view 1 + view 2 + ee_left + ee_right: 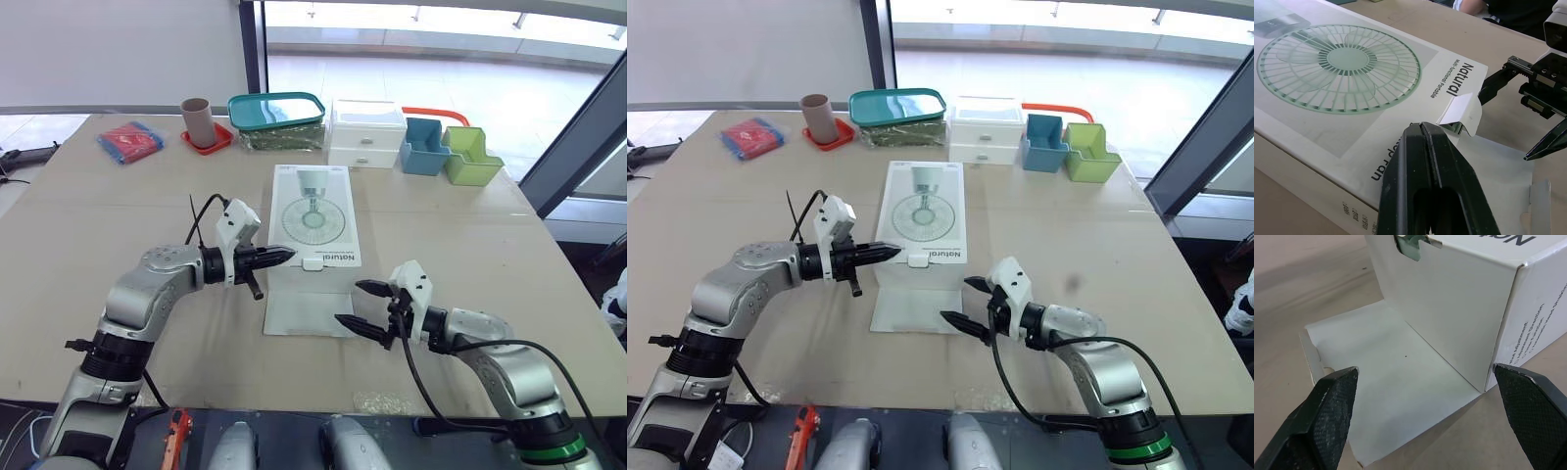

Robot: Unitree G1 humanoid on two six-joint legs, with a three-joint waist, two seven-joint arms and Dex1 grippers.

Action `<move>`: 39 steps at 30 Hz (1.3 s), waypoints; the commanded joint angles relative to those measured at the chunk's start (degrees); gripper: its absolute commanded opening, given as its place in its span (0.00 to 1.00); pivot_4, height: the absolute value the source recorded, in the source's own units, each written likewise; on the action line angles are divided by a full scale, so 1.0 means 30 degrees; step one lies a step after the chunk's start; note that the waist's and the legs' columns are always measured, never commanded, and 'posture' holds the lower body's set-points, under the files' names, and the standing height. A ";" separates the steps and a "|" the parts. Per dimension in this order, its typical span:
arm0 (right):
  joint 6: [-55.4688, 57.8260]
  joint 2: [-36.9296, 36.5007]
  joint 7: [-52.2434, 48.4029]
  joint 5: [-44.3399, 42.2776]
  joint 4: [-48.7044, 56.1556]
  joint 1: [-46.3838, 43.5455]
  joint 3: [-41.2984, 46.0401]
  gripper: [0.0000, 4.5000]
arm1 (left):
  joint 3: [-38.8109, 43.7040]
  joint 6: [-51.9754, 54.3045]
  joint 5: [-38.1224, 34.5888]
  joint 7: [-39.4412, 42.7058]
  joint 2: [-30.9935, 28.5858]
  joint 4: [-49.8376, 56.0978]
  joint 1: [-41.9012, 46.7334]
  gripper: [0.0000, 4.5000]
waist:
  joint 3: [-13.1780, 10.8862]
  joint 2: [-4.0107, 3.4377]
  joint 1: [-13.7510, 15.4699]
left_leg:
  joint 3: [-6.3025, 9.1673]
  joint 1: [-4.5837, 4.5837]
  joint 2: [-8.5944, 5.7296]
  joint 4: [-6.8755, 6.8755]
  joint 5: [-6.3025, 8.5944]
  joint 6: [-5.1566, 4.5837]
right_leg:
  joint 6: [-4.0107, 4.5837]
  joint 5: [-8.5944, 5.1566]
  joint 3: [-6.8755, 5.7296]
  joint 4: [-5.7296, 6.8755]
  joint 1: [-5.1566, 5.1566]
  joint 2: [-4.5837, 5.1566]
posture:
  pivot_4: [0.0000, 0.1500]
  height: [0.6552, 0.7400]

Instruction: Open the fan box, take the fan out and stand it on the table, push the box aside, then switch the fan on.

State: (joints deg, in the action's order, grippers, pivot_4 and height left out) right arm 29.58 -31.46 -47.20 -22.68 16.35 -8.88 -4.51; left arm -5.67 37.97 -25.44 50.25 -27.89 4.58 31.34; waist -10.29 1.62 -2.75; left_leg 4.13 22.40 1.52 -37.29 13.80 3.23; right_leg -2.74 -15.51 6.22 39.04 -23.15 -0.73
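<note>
— What sits nearest the lens?
— Item one, my right gripper [348, 302]: fingers spread wide, facing the near end of the fan box [312, 217].
— Go on, by size.
— Table [118, 215]: beige.
Fan box: white, lying flat at the table's middle, fan picture facing up.
Its end flap [304, 315]: folded down flat on the table toward me, just ahead of the right gripper.
My left gripper [284, 255]: fingers pressed together, holding nothing, tip close by the box's near left corner; I cannot tell if it touches.
Smallest, a white tuck tab [1462, 110]: curled up at the near top edge.
</note>
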 commanded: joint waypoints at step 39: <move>0.2013 -0.1190 -0.0954 -0.5208 0.4192 0.1381 0.1763 1.00 | 0.0028 0.0083 0.0198 -0.0242 0.0131 -0.0754 0.0558 0.00 | -0.0002 0.0002 -0.0002 | 0.0000 0.0007 0.0000 0.0000 0.0002 -0.0002 | -0.0016 -0.0009 0.0000 -0.0002 -0.0003 -0.0001 | 1.00 1.00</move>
State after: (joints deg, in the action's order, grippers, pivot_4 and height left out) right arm 35.45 -34.40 -49.61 -35.91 25.70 -4.65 -1.02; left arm -5.80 37.95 -25.43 50.07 -27.44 3.08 32.53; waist -10.30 1.62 -2.76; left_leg 4.13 22.43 1.52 -37.29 13.81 3.22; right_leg -2.79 -15.54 6.22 39.03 -23.16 -0.74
